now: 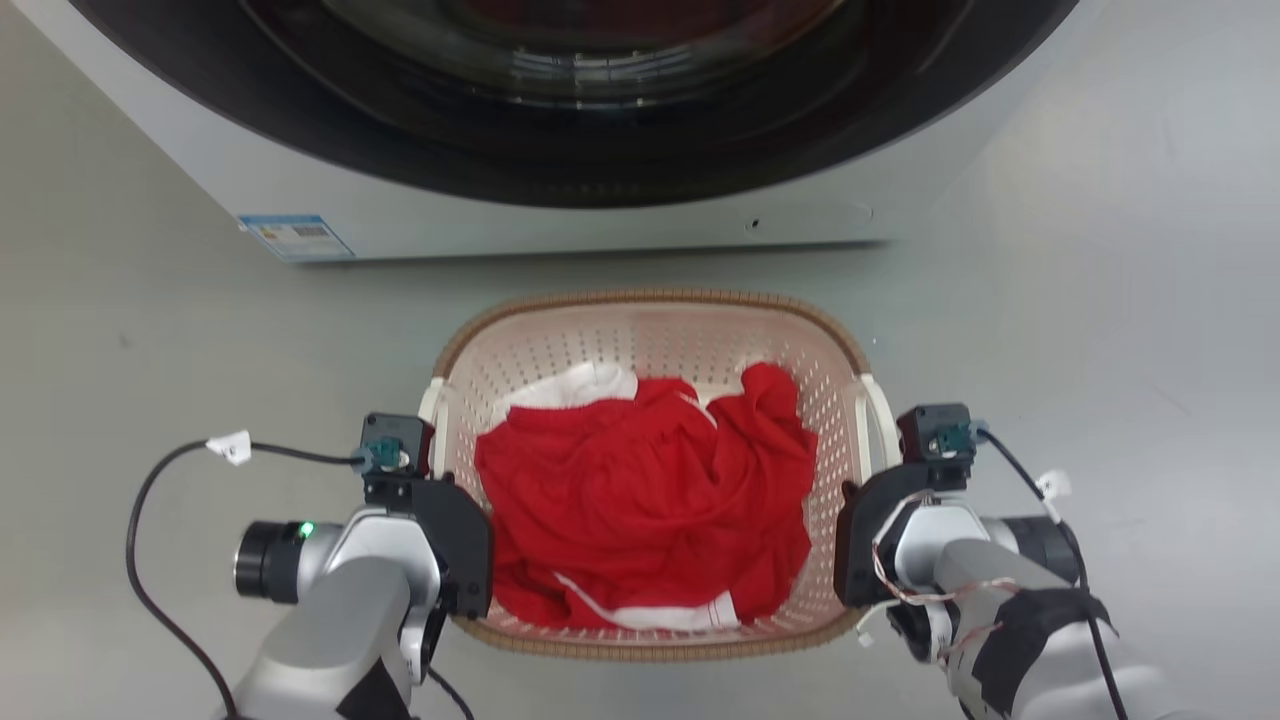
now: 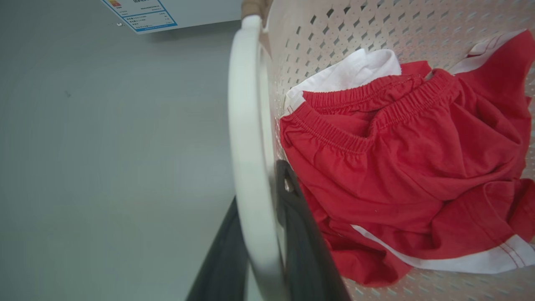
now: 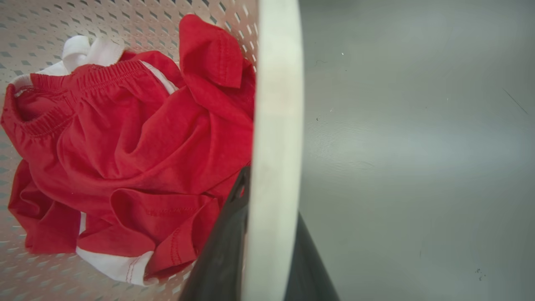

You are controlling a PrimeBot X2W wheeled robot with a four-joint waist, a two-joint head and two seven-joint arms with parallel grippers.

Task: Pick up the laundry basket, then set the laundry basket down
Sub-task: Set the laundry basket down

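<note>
Here we are in front of the washing machine (image 1: 560, 215). Its big dark round door runs across the top of the head view, and there's a blue-edged label (image 1: 295, 237) on the lower front panel. Just before it, over the grey floor (image 1: 1100, 250), is the laundry basket (image 1: 650, 298): pale pink, full of little holes, with a brown woven-look rim all the way round. Whether its base is on the floor or just off it, I can't tell from here.

Both arms are on it, one at each side. The left tool (image 2: 259, 184) straddles the white left handle (image 2: 246, 125), one dark finger on the outer side and the other on the inner side next to the perforated wall. Both are pressed right up to the plastic, so that tool is clamped on the basket by its handle.

It's the same picture across the way. The right tool (image 3: 271, 192) has the white right handle (image 3: 278, 104) between its two dark fingers, one inside the basket and one outside, closed tight against it.

Inside lies a crumpled red garment (image 1: 640, 490) with a gathered elastic waistband and white trim, covering most of the basket's bottom. A bit of white cloth (image 1: 575, 385) peeks out from under it on the side nearer the machine. A black cable (image 1: 150, 520) loops away from the left wrist, and a small green light glows on that arm.
</note>
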